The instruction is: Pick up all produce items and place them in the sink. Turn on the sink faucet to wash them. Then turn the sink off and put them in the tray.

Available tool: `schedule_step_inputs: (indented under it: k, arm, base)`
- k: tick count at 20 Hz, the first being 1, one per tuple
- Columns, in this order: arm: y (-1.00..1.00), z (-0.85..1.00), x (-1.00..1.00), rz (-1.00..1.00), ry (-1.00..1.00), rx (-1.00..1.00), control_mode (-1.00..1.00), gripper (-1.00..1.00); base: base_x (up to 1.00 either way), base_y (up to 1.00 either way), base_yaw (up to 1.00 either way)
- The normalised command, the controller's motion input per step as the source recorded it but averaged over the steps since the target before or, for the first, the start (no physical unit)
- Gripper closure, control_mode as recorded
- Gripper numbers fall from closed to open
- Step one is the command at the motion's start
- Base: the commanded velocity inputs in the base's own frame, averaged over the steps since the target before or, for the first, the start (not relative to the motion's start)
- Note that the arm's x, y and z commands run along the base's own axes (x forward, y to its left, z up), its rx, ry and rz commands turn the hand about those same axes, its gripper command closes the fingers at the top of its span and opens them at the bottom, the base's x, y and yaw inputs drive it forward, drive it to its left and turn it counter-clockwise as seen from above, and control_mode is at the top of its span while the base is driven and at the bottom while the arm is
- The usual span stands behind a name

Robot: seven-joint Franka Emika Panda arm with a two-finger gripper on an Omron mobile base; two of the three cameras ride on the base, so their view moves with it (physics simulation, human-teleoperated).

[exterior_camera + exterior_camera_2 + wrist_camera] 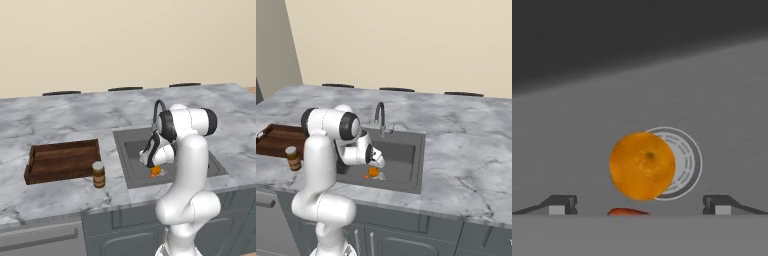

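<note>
The round orange fruit (642, 166) lies on the floor of the dark grey sink (572, 140), partly covering the silver drain (687, 162). Just in front of it lies the orange-red carrot-like piece (628, 212), mostly cut off by the view's bottom. My gripper (640, 206) hangs low inside the sink, open, with its fingertips wide apart on either side of the fruit and nothing between them. From the base, both produce items (373, 171) (156, 171) show in the sink (406, 150) under the hand. The sink faucet (379, 117) arches over the basin's back edge. To the left sits the tray (62, 160).
A brown jar with a pale lid (98, 174) stands on the marble counter (60, 120) between the tray and the sink (131, 150). My own forearm reaches over the basin's front edge. Wide counter runs to the right of the sink.
</note>
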Motion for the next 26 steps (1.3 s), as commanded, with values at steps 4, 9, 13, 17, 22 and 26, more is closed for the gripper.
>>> schedule_step_inputs:
  k: [4,9,13,17,22,26]
  arm:
    - [0.00,-0.08,0.07,0.00,0.00,0.00,-1.00,-1.00]
    - [0.00,-0.15,0.04,0.00,0.00,0.00,-1.00,-1.00]
    - [0.00,-0.18,0.00,0.00,0.00,0.00,-1.00,-1.00]
    - [0.00,-0.16,0.00,0.00,0.00,0.00,-1.00,-1.00]
    - [-0.02,-0.14,0.01,0.00,0.00,0.00,-1.00,-1.00]
    - [-0.01,-0.13,0.02,0.00,0.00,0.00,-1.00,-1.00]
  base:
    - [0.00,0.00,0.00]
    - [0.00,0.00,0.00]
    - [0.00,0.00,0.00]
    - [0.00,0.00,0.00]
    - [0.00,0.00,0.00]
    - [0.00,0.00,0.00]
